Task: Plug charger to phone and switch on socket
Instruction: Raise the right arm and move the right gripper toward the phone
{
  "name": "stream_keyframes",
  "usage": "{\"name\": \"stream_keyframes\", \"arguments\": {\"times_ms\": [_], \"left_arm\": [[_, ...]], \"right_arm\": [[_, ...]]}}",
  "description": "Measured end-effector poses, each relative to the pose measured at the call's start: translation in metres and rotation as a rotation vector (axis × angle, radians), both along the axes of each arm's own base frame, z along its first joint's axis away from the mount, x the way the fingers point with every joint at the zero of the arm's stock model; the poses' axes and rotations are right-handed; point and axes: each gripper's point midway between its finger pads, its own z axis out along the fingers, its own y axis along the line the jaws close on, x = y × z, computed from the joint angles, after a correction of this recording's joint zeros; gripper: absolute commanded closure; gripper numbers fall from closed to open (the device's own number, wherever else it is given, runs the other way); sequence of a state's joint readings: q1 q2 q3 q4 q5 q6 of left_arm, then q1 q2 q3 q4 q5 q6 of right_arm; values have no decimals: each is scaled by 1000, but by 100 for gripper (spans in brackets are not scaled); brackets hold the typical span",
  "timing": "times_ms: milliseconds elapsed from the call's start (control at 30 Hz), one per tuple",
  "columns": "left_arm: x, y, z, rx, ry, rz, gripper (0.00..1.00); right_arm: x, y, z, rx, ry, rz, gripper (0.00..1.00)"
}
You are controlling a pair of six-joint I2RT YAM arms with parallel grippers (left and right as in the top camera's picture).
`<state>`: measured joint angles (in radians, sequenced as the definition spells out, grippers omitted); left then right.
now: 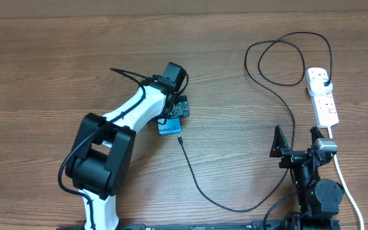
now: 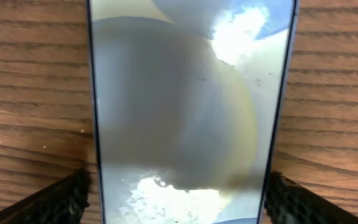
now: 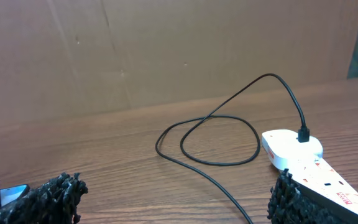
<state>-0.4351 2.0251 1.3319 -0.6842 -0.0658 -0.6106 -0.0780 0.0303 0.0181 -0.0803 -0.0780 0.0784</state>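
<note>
The phone (image 1: 168,128) lies flat on the wooden table, and its lit blue end shows below my left gripper (image 1: 179,110). In the left wrist view the phone (image 2: 185,106) fills the space between my open fingers (image 2: 55,202), which stand on either side of its edges, the left one slightly apart. The charger's connector tip (image 1: 179,138) lies loose just beside the phone. Its black cable (image 1: 235,207) runs in a long curve to the plug (image 1: 324,80) seated in the white socket (image 1: 322,99). My right gripper (image 1: 296,145) hangs open and empty near the socket (image 3: 297,152).
The socket's thick white cord (image 1: 347,185) trails past the right arm toward the front edge. The cable forms a loop (image 3: 216,140) left of the strip. A brown board (image 3: 166,50) stands behind the table.
</note>
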Motion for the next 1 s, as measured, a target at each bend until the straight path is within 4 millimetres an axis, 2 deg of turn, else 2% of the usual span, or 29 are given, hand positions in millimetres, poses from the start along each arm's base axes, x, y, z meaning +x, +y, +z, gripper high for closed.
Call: {"name": "stream_keyframes", "arguments": {"times_ms": [33,100,367,700,867,1000], "left_arm": [[1,1,0,-4,0,5,17],[2,2,0,-11,0,9,20],[1,0,1,-19,4,-1,14],[0,0,1,-25,9,-18,20],[-1,-2,1,-35,14,-48,18],[-1,-5,2,-66,22,-67,16]], "right_arm": [[0,0,0,0,0,0,0],[0,0,0,0,0,0,0],[0,0,0,0,0,0,0],[0,1,4,-1,-15,5,0],[-1,20,5,2,-22,119,0],[-7,45,5,10,-21,266,0]]}}
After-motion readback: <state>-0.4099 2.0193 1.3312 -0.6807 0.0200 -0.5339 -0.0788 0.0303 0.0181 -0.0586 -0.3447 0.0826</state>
